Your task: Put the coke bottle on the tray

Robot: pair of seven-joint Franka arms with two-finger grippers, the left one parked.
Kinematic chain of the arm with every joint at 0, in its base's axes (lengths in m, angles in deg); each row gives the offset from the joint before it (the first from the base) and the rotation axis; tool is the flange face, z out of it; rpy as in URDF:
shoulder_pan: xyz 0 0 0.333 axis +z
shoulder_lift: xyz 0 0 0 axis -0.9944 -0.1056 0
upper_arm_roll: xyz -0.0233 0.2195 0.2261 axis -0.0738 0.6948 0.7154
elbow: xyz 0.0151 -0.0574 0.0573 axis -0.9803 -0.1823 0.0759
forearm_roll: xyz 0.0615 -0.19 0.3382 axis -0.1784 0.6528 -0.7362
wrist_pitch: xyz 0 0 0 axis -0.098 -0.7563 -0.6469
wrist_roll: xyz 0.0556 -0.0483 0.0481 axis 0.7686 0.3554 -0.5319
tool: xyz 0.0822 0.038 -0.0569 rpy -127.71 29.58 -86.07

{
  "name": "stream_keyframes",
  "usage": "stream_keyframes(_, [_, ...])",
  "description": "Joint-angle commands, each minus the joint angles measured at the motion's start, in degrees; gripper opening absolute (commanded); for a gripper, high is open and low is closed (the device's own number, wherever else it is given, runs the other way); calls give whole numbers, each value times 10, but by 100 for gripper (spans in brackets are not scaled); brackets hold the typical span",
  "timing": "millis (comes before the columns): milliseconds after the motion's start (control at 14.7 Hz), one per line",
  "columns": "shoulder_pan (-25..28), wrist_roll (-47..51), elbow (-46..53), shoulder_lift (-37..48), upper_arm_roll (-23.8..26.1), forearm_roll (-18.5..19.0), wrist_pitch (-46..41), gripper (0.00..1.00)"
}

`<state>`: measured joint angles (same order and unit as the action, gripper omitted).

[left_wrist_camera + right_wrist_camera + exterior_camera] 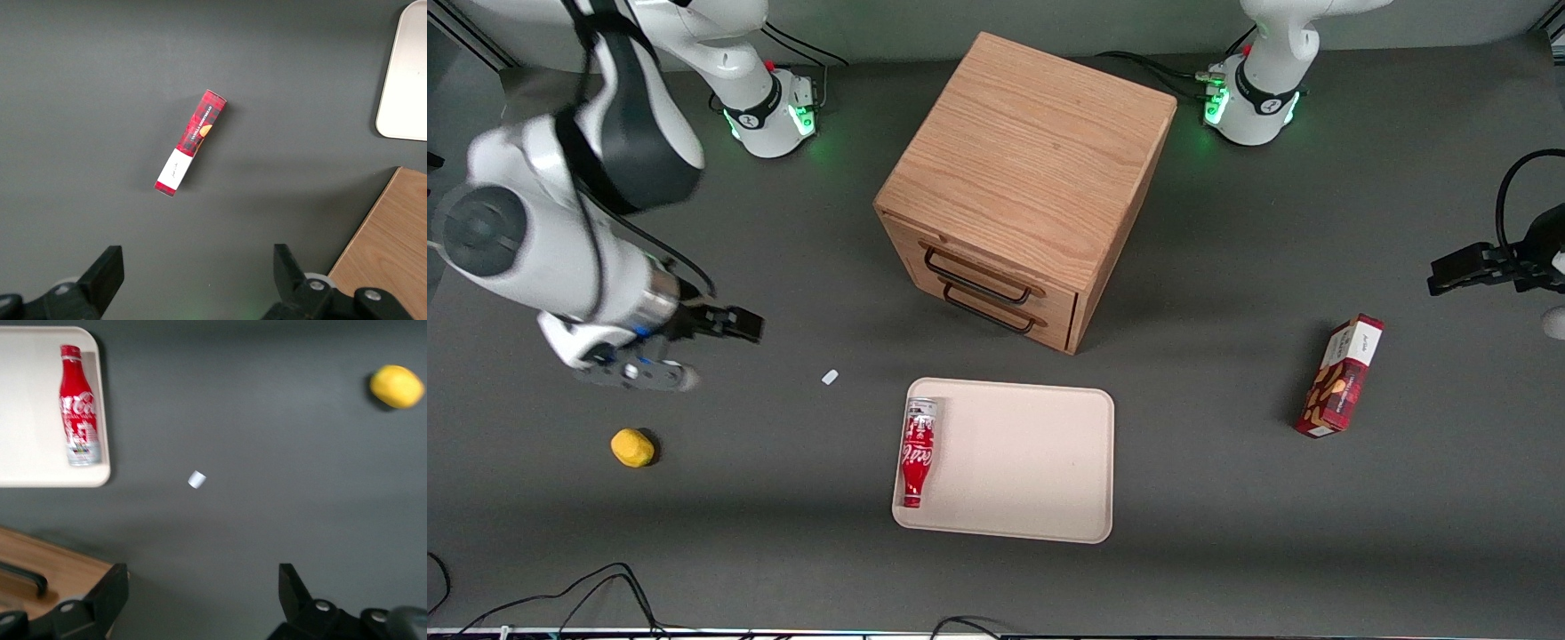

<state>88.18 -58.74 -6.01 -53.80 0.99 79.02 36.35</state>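
The coke bottle [918, 452], red with white script and a silvery base, lies on its side in the pale beige-pink tray [1032, 462], against the rim toward the working arm's end. It also shows in the right wrist view [79, 405], lying in the tray [33, 420]. My right gripper [734, 324] is raised above the bare table, well away from the tray toward the working arm's end. It is open and empty, its black fingers [107, 597] spread wide over the mat.
A wooden drawer cabinet [1032, 178] stands farther from the front camera than the tray. A yellow lemon [632, 447] and a small white scrap [831, 377] lie near my gripper. A red snack box [1343, 378] lies toward the parked arm's end.
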Motion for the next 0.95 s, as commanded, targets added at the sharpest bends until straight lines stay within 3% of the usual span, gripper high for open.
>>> stream_keyframes(0, [44,-43,-97,116,-78,-35,4,100])
stream_keyframes(340, [47,-41,-66,129,-86,-25,-48,100])
stream_keyframes(612, [47,-42,-27,116,-80,25,-104,100])
stream_keyframes(884, [39,-42,-20,116,-80,26,-105,100])
